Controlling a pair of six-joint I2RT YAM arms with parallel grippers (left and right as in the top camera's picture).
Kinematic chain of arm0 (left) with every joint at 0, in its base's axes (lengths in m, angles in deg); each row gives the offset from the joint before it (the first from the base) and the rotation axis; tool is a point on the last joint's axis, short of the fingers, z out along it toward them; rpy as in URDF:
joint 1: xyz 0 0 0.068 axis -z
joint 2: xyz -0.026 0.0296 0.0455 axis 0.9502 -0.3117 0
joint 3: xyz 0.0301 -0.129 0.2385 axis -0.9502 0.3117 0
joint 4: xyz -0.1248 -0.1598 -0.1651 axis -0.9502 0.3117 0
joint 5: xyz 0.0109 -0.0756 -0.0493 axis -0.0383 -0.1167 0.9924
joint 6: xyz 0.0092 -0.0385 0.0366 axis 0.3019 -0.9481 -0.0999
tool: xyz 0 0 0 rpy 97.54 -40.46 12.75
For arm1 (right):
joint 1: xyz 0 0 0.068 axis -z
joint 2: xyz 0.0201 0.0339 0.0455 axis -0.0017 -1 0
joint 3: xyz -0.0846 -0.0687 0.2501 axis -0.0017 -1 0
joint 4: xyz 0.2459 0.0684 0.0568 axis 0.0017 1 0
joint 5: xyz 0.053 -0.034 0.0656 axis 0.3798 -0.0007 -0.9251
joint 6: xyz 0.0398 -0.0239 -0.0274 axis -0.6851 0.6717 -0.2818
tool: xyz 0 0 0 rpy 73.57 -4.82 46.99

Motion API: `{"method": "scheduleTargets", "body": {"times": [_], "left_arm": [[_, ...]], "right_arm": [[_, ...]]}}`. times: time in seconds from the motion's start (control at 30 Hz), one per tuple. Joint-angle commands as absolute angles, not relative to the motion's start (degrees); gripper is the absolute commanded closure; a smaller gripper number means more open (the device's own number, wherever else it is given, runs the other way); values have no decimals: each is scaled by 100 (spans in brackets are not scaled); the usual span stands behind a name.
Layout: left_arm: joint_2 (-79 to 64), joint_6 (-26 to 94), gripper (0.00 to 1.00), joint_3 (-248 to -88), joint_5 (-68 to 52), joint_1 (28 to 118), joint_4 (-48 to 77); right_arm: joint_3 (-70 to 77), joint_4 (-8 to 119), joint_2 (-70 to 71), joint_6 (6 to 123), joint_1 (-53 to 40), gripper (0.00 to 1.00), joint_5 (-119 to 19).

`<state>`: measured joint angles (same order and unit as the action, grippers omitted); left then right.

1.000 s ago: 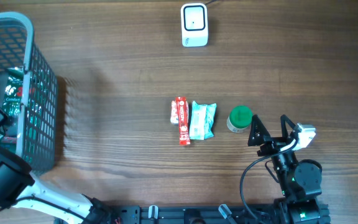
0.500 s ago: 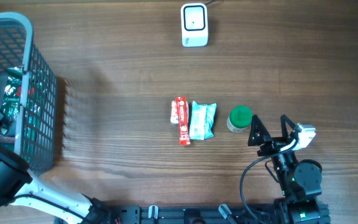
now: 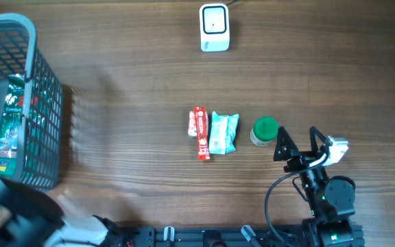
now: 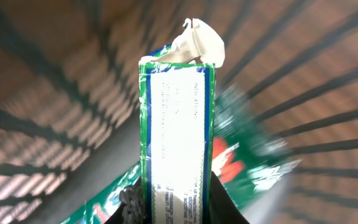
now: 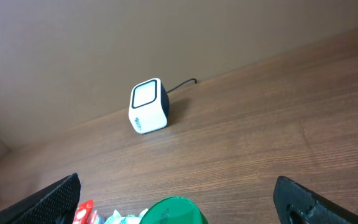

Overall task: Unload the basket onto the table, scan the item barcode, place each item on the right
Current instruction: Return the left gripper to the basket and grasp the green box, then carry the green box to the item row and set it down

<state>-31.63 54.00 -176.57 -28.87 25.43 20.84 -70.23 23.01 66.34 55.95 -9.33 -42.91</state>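
1. Pack [image 4: 178, 124]: its lower end is pinched by the left tool [image 4: 176, 208]. The dark fingers [image 4: 128, 202] press on either side, jaws narrow and closed on the pack.
2. It stands upright in that grip, inside the basket [image 3: 46, 123] at the left edge of the desk [image 3: 136, 82]. In the wrist view, blurred mesh bars show all around it.
3. Looks: a slim green film pack with a crimped white seal on top. A white panel of small print faces the wrist camera. The print is too soft to read, and I cannot pick out a barcode on this face. From above, another green pack with white lettering shows.
4. Step in hand, as I judge it: the pick-up. The pack is gripped, but it is not yet lifted clear of the basket.
5. The next move calls for releasing the pack into the basket. The scanner [image 3: 214, 27] stands well apart at the desk's far edge.
6. Film is limp, so the pack may sag or slip in so low a pinch.
7. Right tool [image 3: 297, 140]: wide open and holding nothing, just beside a green-lidded jar [image 3: 265, 130]. A red sachet [image 3: 199, 132] and a teal pouch [image 3: 223, 132] lie near.
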Motion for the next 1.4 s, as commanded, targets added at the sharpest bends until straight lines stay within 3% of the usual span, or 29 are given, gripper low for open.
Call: {"method": "scheduleTargets", "body": {"times": [0.0, 0.3, 0.7, 0.93, 1.37], "left_arm": [[-2092, 4788, 86, -17828, -2725, 3063, 2047], [-984, 4504, 85, -17828, -2384, 4914, 2816], [-1589, 4502, 84, -17502, -2387, 7198, 4237], [-2007, 4154, 84, -16429, -2387, 8315, 3677], [-2365, 2989, 87, -14449, -2518, 10149, 967]], "right_arm": [[-7030, 2272, 6623, 5698, -957, 0, -4214], [-7030, 2272, 6623, 5698, -957, 0, -4214], [-7030, 2272, 6623, 5698, -957, 0, -4214], [-7030, 2272, 6623, 5698, -957, 0, -4214], [-7030, 2272, 6623, 5700, -957, 0, -4214]]}}
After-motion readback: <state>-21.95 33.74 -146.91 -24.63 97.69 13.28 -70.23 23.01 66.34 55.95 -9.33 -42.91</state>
